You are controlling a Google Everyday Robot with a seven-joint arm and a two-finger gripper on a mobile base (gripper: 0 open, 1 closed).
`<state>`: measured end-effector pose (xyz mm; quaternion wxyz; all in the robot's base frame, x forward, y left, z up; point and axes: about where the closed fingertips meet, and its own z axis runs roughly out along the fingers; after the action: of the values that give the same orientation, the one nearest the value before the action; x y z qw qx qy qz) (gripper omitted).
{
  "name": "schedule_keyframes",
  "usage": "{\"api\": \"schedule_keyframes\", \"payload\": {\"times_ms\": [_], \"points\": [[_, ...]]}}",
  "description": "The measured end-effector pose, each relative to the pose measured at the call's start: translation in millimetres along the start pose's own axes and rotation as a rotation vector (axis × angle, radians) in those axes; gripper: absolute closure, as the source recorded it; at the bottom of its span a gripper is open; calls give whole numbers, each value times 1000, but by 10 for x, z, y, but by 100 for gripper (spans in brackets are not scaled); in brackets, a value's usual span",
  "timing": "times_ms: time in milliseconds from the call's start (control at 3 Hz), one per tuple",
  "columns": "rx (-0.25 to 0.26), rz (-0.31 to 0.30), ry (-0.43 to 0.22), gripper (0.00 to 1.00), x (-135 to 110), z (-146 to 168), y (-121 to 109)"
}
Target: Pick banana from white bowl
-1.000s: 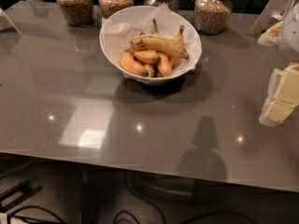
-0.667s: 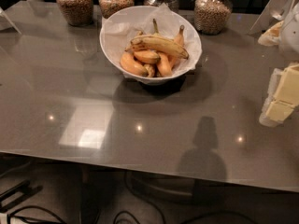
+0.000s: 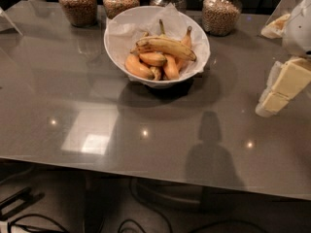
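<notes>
The white bowl [image 3: 119, 47], lined with crinkled white paper, stands at the back middle of the grey table. The banana [image 3: 167, 46], long, pale yellow with brown speckles and dark tips, lies on top of several shorter orange bananas [image 3: 138, 67] in the bowl. My gripper [image 3: 282, 89] hangs at the right edge of the view, above the table and well to the right of the bowl. It is cream-coloured and holds nothing that I can see.
Several grain-filled glass jars [image 3: 77, 4] stand in a row behind the bowl along the far edge. The table's front edge [image 3: 146, 171] runs across the lower view, with cables on the floor below.
</notes>
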<state>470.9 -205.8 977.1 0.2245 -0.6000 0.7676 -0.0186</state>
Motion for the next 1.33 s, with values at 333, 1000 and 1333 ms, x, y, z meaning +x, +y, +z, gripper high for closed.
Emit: {"api": "schedule_keyframes", "payload": {"times_ms": [333, 1000, 1333], "points": [[66, -15, -138, 0, -276, 182, -387], [119, -43, -289, 0, -655, 376, -786], [141, -105, -330, 0, -772, 591, -908]]}}
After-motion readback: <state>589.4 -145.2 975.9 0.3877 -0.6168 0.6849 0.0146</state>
